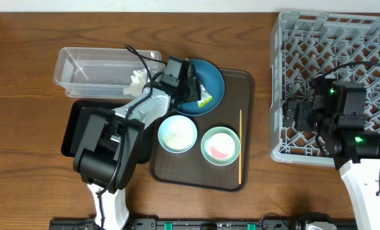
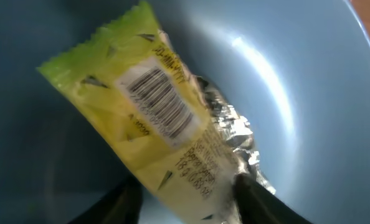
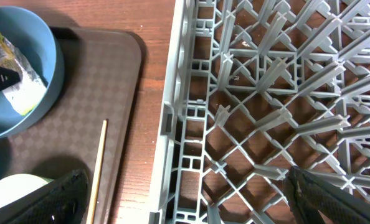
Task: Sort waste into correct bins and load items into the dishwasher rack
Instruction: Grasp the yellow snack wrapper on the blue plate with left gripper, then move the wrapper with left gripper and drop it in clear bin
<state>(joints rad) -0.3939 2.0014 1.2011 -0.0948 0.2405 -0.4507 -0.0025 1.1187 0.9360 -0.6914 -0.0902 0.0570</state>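
The yellow-green snack wrapper (image 1: 205, 99) lies in the dark blue dish (image 1: 212, 73) on the brown tray. My left gripper (image 1: 191, 86) reaches into the dish. In the left wrist view its fingers (image 2: 188, 199) are open, one on each side of the wrapper's (image 2: 147, 112) near end, above the dish floor (image 2: 297, 93). My right gripper (image 1: 299, 115) is open and empty over the left edge of the grey rack (image 1: 343, 38); its fingers (image 3: 191, 205) spread wide. The white tissue (image 1: 137, 78) lies in the clear tub (image 1: 81, 67).
The brown serving tray (image 1: 238, 83) also holds a pale bowl (image 1: 177, 134) with white grains, a mint bowl (image 1: 221, 145) with pink inside, and the wooden stick (image 1: 240, 147). The black tray (image 1: 71, 128) lies partly under my left arm.
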